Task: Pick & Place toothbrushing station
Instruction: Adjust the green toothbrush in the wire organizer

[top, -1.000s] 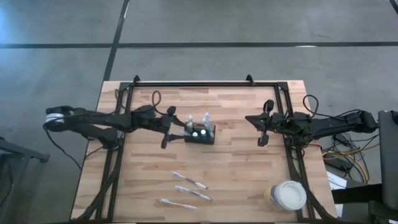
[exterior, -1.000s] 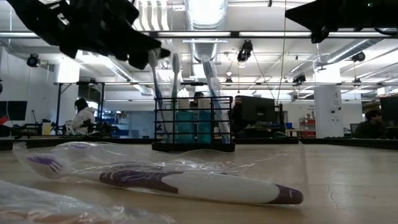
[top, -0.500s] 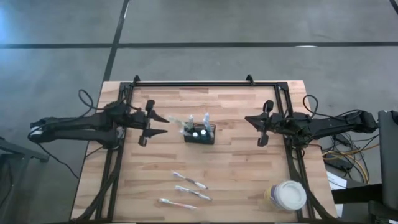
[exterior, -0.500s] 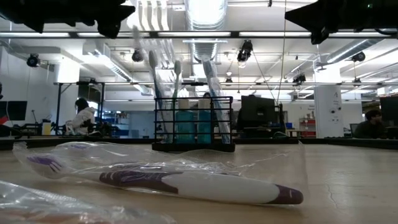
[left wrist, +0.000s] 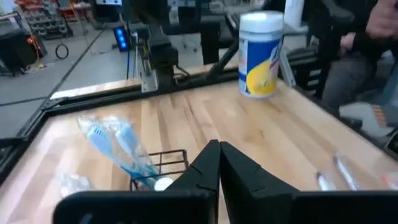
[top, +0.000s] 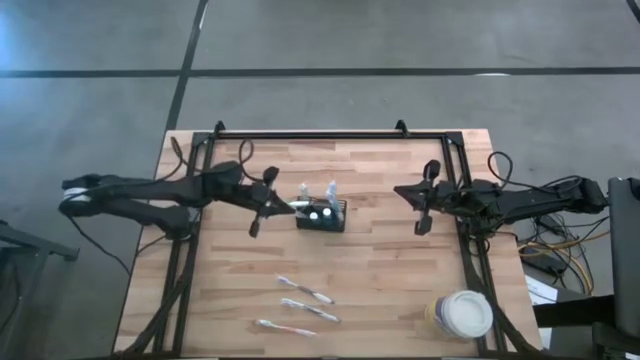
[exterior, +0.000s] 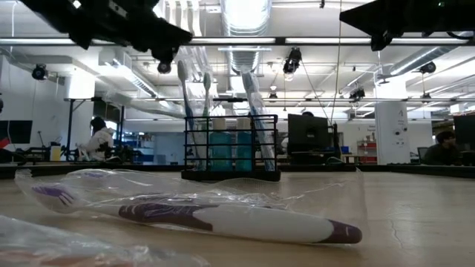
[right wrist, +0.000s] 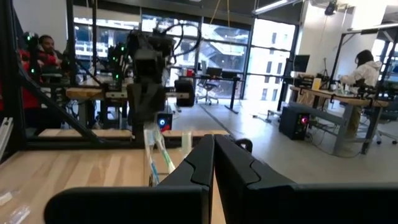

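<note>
1. Black mesh is forming the sides of the toothbrushing station (top: 321,216), which is sitting upright near the middle of the wooden worktop (top: 380,270), holding toothbrushes that are standing up out of it.
2. Reaching in from the left side, the left hand (top: 292,206) is hovering just beside the station with its fingers clenched together and nothing between them; whether the tips are touching a brush cannot be told.
3. Waiting over the right part of the worktop, well apart from the station, the right hand (top: 402,190) is also staying clenched and empty.
4. Looking down, the high view is showing three wrapped toothbrushes (top: 305,290) lying nearer the front edge and a round white tub (top: 462,314) standing at the front right corner.
5. Looking level, the low view is showing the brushes (exterior: 190,104) leaning inside the station above teal items, and one wrapped toothbrush close up.
6. Facing forward, the left wrist view is showing the tub's yellow and blue label, which the high view is only partly showing.
</note>
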`<state>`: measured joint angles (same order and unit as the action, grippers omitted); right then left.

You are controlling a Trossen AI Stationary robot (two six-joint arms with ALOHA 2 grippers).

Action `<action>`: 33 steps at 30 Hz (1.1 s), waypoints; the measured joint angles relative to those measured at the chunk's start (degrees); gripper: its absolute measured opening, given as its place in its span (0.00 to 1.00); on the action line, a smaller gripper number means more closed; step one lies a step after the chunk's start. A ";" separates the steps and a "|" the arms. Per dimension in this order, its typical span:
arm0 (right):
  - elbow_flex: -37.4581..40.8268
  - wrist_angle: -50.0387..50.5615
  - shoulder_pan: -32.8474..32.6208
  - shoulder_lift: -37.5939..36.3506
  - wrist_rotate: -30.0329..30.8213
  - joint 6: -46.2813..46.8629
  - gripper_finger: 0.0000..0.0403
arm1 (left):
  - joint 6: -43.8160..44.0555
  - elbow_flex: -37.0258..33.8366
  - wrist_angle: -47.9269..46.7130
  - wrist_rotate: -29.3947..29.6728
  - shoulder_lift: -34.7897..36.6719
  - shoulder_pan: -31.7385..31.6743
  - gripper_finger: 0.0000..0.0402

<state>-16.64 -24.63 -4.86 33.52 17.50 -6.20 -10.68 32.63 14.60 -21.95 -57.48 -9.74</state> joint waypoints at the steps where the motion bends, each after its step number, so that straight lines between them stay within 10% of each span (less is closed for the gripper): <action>1: 0.00 0.45 0.00 0.04 0.00 0.07 0.02 | -0.98 1.22 -1.25 0.28 -0.14 0.00 0.03; 11: 0.02 2.15 -0.13 0.13 -0.09 1.05 0.02 | -6.49 7.97 -21.72 9.57 14.18 -0.74 0.10; 24: 0.02 1.97 -0.13 0.33 -0.20 1.53 0.02 | -0.12 -25.50 5.38 15.69 40.56 -1.73 0.43; 33: 0.02 1.80 -0.13 0.39 -0.20 1.57 0.02 | 9.74 -32.01 0.26 17.71 45.77 -1.79 0.61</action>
<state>-16.62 -22.83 -4.99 33.91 17.30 -4.62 -0.94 0.62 14.85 -4.24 -11.72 -11.53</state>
